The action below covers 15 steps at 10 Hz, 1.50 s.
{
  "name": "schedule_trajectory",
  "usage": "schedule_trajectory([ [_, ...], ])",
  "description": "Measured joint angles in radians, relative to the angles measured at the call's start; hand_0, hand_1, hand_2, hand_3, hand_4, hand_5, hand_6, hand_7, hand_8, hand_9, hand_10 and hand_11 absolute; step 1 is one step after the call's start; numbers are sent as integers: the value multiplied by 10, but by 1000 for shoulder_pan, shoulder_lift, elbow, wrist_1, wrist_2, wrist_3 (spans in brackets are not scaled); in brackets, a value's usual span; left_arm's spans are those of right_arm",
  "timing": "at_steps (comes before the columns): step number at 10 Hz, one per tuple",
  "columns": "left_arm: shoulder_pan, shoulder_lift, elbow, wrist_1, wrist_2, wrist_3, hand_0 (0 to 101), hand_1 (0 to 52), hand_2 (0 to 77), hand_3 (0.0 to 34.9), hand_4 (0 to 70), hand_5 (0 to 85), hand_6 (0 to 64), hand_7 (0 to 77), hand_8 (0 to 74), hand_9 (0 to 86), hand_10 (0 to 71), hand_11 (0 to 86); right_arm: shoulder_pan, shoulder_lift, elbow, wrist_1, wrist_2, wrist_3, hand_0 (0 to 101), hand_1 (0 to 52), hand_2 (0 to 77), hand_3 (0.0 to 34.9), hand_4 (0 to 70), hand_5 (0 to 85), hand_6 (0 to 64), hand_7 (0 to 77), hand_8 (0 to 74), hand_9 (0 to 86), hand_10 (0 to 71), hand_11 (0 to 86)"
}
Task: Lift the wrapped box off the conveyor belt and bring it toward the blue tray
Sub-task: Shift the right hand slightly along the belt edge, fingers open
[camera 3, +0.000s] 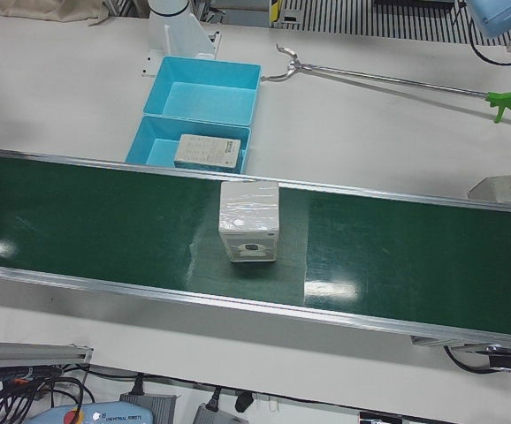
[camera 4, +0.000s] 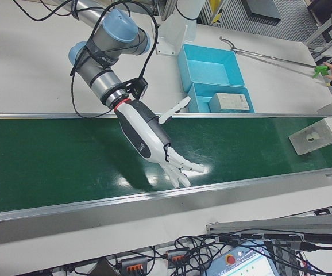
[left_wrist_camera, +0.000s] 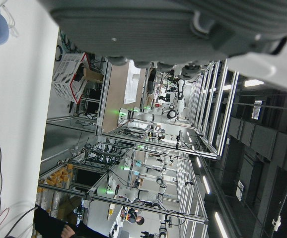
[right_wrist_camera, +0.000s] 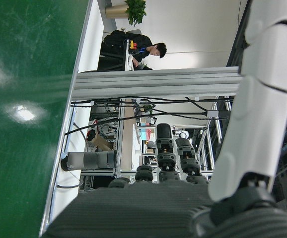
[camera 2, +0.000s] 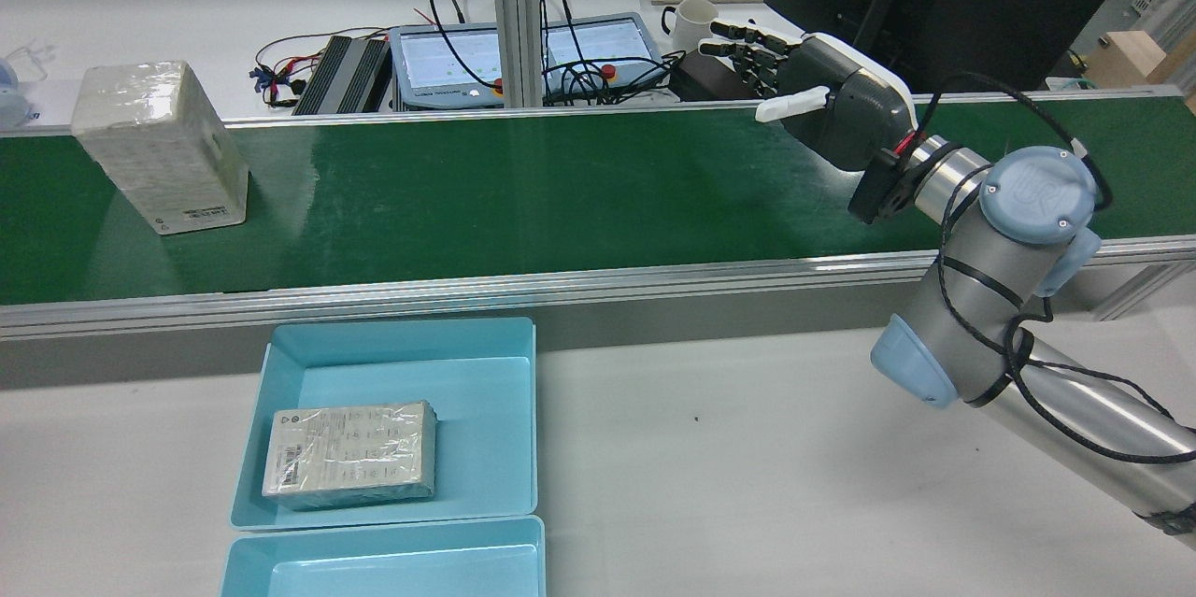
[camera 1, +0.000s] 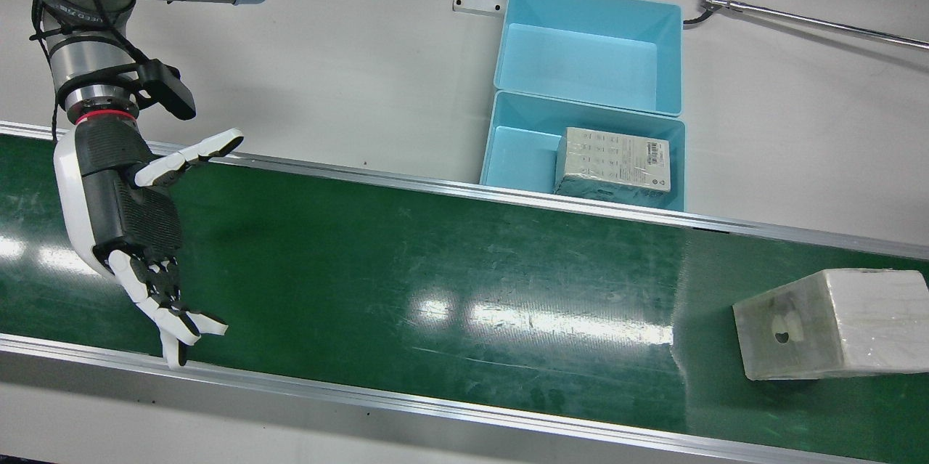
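The conveyor belt (camera 1: 435, 261) is showing dark green with pale scuffs and white glare patches, edged by silver rails (camera 1: 450, 192). The wrapped box (camera 1: 835, 333) is looking off-white under glossy clear film. Two trays (camera 1: 591, 50) are showing light blue; the box inside one (camera 1: 617, 163) is appearing grey-white with fine dark print and a barcode. The right hand (camera 1: 138, 224) is showing black ribbed padding with white shells. The worktop (camera 1: 363, 50) is looking plain white.

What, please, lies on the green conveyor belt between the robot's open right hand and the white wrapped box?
Nothing: in the front view, only bare green belt with light glare separates the right hand from the white wrapped box.
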Motion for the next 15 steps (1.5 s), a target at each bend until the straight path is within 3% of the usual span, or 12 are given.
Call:
schedule_trajectory([
  [7, 0, 0, 0, 0, 0, 0, 0, 0, 5, 0, 0, 11, 5, 5, 5, 5, 0, 5, 15, -24, 4, 1, -3, 12, 461, 104, 82, 0, 115, 125, 76, 196, 33, 38, 0, 11],
  [8, 0, 0, 0, 0, 0, 0, 0, 0, 5, 0, 0, 11, 5, 5, 5, 5, 5, 5, 15, -24, 4, 1, -3, 12, 484, 196, 120, 0, 125, 147, 87, 218, 44, 60, 0, 11],
  [9, 0, 0, 0, 0, 0, 0, 0, 0, 5, 0, 0, 11, 5, 5, 5, 5, 5, 5, 15, -23, 4, 2, -4, 11, 484, 196, 120, 0, 125, 147, 87, 218, 44, 60, 0, 11],
  [10, 0, 0, 0, 0, 0, 0, 0, 0, 5, 0, 0, 11, 5, 5, 5, 5, 5, 5, 15, -23, 4, 2, -4, 10, 508, 191, 185, 0, 125, 158, 87, 224, 55, 65, 0, 11],
  [12, 0, 0, 0, 0, 0, 0, 0, 0, 11, 0, 0, 11, 5, 5, 5, 5, 5, 5, 15, -22, 4, 2, -4, 10, 508, 191, 185, 0, 125, 158, 87, 224, 55, 65, 0, 11],
  [13, 0, 0, 0, 0, 0, 0, 0, 0, 5, 0, 0, 11, 0, 5, 5, 5, 0, 5, 15, -22, 3, 2, -5, 10, 492, 158, 125, 0, 125, 142, 82, 224, 55, 65, 0, 11],
  [15, 0, 0, 0, 0, 0, 0, 0, 0, 11, 0, 0, 11, 5, 5, 5, 5, 5, 5, 15, -21, 3, 2, -5, 10, 480, 142, 98, 0, 125, 142, 82, 224, 55, 65, 0, 11],
])
